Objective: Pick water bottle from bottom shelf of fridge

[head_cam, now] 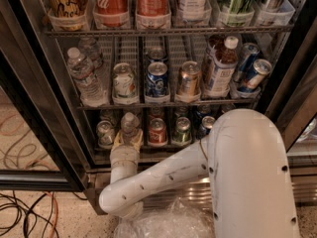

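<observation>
One water bottle (130,125) upright on bottom shelf (101,155) of fridge (44,93), between silver can (104,132) and red can (157,131). Your gripper (127,144) at bottle base, low approach clearing front rail. Clamped or apart: clamped. Verify hold before pulling out.
</observation>
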